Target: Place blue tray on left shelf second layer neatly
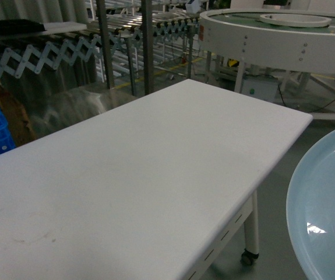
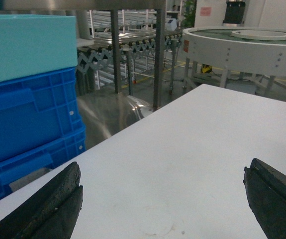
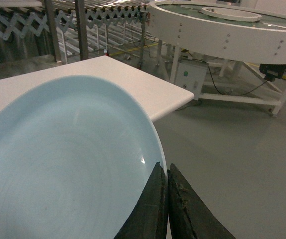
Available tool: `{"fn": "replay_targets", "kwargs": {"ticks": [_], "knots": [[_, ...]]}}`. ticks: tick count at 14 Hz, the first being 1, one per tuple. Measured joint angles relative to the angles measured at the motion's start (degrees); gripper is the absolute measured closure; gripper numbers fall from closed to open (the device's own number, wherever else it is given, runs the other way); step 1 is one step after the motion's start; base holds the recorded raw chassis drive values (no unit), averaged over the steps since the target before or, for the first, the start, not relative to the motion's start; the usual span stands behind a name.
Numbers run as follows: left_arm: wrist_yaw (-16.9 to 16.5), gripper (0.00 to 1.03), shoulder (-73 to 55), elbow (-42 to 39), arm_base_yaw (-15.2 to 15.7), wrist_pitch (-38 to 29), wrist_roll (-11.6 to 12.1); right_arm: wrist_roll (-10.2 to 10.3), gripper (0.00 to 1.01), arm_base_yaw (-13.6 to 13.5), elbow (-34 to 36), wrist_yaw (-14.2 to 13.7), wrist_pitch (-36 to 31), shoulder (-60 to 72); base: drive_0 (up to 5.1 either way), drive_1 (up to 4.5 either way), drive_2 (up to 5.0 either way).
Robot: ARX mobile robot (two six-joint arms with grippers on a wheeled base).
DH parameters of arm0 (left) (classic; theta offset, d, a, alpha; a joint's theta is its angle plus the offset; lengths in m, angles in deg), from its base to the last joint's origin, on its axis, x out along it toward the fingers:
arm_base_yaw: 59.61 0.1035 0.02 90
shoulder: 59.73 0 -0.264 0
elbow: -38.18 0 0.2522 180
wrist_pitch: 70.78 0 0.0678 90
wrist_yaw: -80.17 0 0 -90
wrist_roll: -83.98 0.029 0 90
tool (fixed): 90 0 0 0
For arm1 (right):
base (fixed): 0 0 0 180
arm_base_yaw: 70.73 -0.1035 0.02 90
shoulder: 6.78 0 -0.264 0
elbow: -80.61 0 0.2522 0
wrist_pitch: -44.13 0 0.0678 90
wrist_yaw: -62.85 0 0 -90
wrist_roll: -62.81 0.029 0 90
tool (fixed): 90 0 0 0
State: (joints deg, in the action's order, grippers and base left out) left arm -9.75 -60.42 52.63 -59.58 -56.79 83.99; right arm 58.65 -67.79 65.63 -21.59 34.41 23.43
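White and bare, the table runs diagonally through the head view, set in a workshop with a grey floor, a round white conveyor behind it and a scissor-frame roller conveyor at the back. Steel uprights of a rack rise just past the table's far edge. Stacked dark-blue crates stand at the table's left side, with a teal bin on top of them.

The right claw is pinched tight on the rim of the blue tray, its two dark fingers pressed nearly together with the rim between them. That arm holds the tray in the air off the table's right edge, tilted, with part of it overlapping the table corner in the wrist view. In the head view the tray shows only as a pale arc at the lower right.

The left claw is spread wide and grips nothing. Its dark pads sit far apart, hovering low over the table top.
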Motion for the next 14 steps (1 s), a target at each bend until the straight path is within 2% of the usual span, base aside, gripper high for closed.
{"fn": "replay_targets", "kwargs": {"ticks": [14], "knots": [[0.0,0.05,0.0,0.0,0.0,0.0,0.0,0.0,0.99,0.0,0.0,0.0,0.0,0.0,-1.7,-1.66,-1.7]]}}
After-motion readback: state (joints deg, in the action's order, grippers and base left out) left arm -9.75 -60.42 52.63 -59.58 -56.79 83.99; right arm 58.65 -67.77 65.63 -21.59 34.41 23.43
